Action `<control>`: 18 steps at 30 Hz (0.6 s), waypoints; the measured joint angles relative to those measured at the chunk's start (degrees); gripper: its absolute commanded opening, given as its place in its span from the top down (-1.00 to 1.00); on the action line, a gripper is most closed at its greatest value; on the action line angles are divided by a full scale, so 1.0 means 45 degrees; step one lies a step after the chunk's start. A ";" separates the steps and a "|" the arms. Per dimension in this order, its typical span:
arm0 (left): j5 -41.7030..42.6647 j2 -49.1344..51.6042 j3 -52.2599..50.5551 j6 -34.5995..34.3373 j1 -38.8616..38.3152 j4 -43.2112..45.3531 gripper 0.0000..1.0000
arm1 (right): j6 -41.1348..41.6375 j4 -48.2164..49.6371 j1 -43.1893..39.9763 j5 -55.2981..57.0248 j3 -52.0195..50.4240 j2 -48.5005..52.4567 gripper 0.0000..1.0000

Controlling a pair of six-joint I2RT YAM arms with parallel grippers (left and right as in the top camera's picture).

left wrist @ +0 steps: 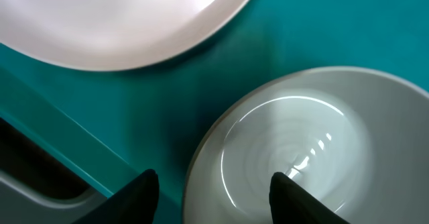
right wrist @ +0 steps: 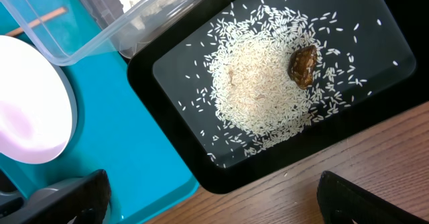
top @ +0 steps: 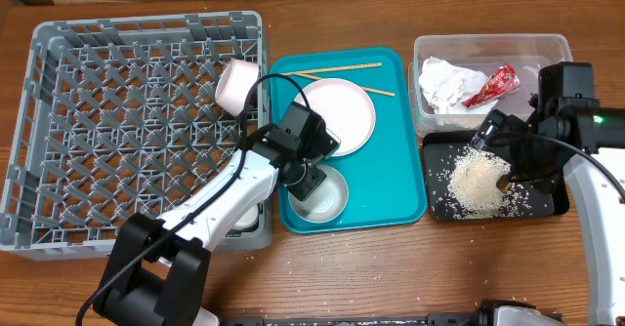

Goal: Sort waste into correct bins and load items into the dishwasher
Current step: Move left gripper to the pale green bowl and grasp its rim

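A pale bowl (top: pixel 327 197) sits at the near end of the teal tray (top: pixel 400 184). My left gripper (top: pixel 309 178) is open, with one finger outside and one inside the rim of this bowl (left wrist: pixel 315 143), seen in the left wrist view (left wrist: pixel 214 198). The round plate (top: pixel 340 114) and the chopsticks (top: pixel 342 69) lie further back on the tray. A white cup (top: pixel 237 84) rests on the grey rack's (top: pixel 117 121) right wall. The clear tub (top: pixel 488 45) holds the napkin (top: pixel 444 82) and the red wrapper (top: pixel 493 84). My right gripper (top: pixel 503 162) is open and empty over the black tray (top: pixel 547 207), which holds rice (right wrist: pixel 258 90) and a brown scrap (right wrist: pixel 303 65).
A pale round thing (top: pixel 250 215) lies in the rack's near right corner, mostly hidden under my left arm. A few loose rice grains lie on the wood (top: pixel 420 297) in front of the trays. The black tray's corner nearly touches the teal tray (right wrist: pixel 134 150).
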 measured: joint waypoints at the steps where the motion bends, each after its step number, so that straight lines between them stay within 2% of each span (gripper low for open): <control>1: 0.0015 0.0000 -0.0102 0.0000 0.0000 0.0029 -0.02 | -0.0005 0.0000 0.0000 0.0000 0.0000 0.0000 -1.00; 4: 0.0058 0.0000 -0.0389 0.0000 0.0000 0.0194 0.07 | -0.0010 0.0000 0.0000 -0.0005 0.0000 0.0000 -1.00; 8: 0.0092 0.0000 -0.0631 -0.0068 0.0000 0.0408 0.30 | 0.0000 0.0005 0.0000 0.0005 0.0000 0.0000 -1.00; 10: 0.0097 0.0000 -0.0690 -0.0078 0.0000 0.0495 0.53 | -0.0005 0.0000 0.0000 0.0000 0.0000 0.0000 -1.00; 11: 0.0102 0.0000 -0.0699 -0.0112 0.0000 0.0500 0.75 | -0.0005 0.0005 0.0000 0.0005 0.0000 0.0000 -1.00; 12: 0.0107 0.0000 -0.0714 -0.0121 0.0000 0.0539 0.87 | -0.0010 0.0000 0.0000 0.0000 0.0000 0.0000 -1.00; 18: 0.0330 0.0000 -0.0738 -0.0461 0.0000 0.0772 0.92 | -0.0005 0.0000 0.0000 0.0005 0.0000 0.0000 -1.00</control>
